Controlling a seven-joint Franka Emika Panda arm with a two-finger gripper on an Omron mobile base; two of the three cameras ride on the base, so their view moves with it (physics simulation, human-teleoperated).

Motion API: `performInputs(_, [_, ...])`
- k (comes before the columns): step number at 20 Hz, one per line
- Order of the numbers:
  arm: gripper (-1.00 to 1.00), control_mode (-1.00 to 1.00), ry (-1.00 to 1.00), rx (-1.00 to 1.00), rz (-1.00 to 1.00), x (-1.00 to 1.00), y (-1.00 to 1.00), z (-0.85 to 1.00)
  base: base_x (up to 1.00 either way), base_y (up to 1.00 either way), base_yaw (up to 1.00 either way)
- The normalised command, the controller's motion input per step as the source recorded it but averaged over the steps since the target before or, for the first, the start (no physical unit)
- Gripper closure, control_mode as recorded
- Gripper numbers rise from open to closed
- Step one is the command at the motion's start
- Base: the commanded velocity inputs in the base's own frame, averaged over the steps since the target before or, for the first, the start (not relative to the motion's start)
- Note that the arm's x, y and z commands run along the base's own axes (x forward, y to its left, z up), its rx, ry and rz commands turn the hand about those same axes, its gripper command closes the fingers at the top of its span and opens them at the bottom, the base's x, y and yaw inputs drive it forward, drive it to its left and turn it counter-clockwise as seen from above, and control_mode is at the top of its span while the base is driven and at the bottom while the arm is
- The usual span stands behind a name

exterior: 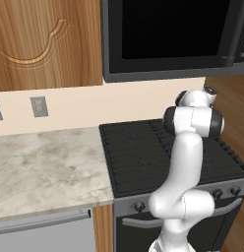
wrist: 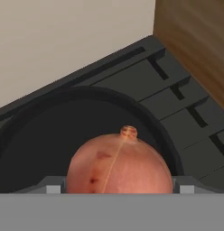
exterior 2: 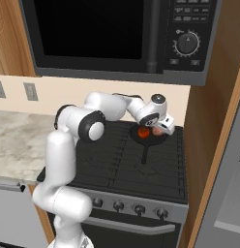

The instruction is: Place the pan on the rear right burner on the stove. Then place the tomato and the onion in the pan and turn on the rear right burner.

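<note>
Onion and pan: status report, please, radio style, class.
Gripper open, jaws either side of the onion. Onion over the pan on the rear right burner; tomato already in the pan. Nothing in the way.

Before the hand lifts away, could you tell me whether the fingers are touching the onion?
Cannot tell. In the hand view the onion sits in the pan between the fingers, their contact edges hidden.

Microwave (exterior 2: 112,36): black, mounted above the cooktop, dial at right.
Tabletop (exterior: 45,167): beige marble, left side.
Wall outlet (exterior: 39,106): grey, on cream backsplash.
Cabinet (exterior: 45,42): wood, carved door.
</note>
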Motion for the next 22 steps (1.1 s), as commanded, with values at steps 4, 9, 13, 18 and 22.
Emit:
performInputs(4, [1.00, -1.00, 0.00, 0.06, 0.00, 0.00, -0.06, 0.00, 0.00, 0.00, 0.00])
performInputs(9, [1.00, -1.00, 0.00, 0.04, 0.00, -0.05, 0.00, 0.00, 0.00, 0.00, 0.00])
performInputs(13, [1.00, -1.00, 0.00, 0.02, 0.00, 0.00, 0.00, 0.00, 0.00, 0.00, 0.00])
performInputs(18, [1.00, -1.00, 0.00, 0.01, 0.00, 0.00, 0.01, -0.01, 0.00, 0.00, 0.00])
performInputs(22, [1.00, -1.00, 0.00, 0.02, 0.00, 0.00, 0.15, -0.11, 0.00, 0.00, 0.00])
